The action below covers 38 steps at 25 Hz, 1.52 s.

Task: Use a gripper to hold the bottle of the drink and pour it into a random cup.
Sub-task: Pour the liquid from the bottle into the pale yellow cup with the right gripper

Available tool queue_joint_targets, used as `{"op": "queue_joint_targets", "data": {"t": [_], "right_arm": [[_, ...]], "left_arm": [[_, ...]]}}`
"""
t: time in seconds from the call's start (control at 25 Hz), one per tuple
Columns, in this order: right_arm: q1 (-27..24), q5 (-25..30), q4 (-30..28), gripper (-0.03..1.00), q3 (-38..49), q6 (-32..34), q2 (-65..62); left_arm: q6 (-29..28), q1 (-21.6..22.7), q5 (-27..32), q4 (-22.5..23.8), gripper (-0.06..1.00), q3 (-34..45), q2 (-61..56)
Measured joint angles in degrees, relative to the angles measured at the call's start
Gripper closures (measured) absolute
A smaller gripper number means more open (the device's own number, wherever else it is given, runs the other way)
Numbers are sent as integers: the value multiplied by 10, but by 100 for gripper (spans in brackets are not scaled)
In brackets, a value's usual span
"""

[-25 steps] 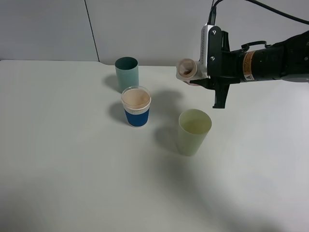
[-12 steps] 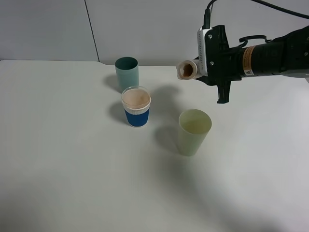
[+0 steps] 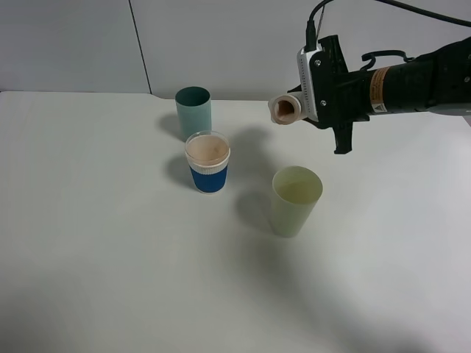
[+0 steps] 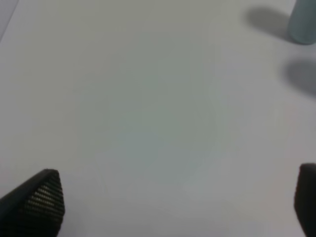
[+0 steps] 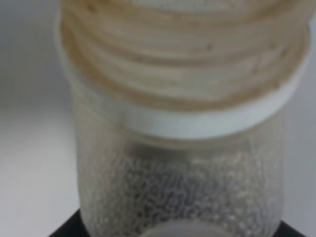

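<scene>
Tipped bottle (image 3: 283, 109) — label hidden, contents unclear

Pale yellow-green tapered plastic cup (image 3: 296, 200); teal plastic cup (image 3: 193, 112); blue-sleeved clear cup (image 3: 208, 175) holding pinkish-brown liquid (image 3: 207, 149); translucent whitish plastic bottle (image 5: 177, 123), brown-stained at neck; plain white table (image 3: 88, 220).

Lab setting: white table (image 3: 88, 257), grey wall (image 3: 221, 37)

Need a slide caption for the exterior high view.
Right hand holds the open bottle horizontal in the air beyond the yellow-green cup; no stream visible.
</scene>
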Motion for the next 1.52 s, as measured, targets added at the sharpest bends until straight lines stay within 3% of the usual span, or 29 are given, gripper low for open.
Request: {"op": "queue_joint_targets", "data": {"t": [0.76, 1.28, 1.52], "right_arm": [[0, -58, -11, 61, 0, -71, 0], [0, -87, -96, 61, -1, -166, 0], [0, -88, -120, 61, -1, -170, 0]], "left_arm": [[0, 0, 0, 0, 2, 0, 0], [0, 0, 0, 0, 2, 0, 0], [0, 0, 0, 0, 2, 0, 0]]}}
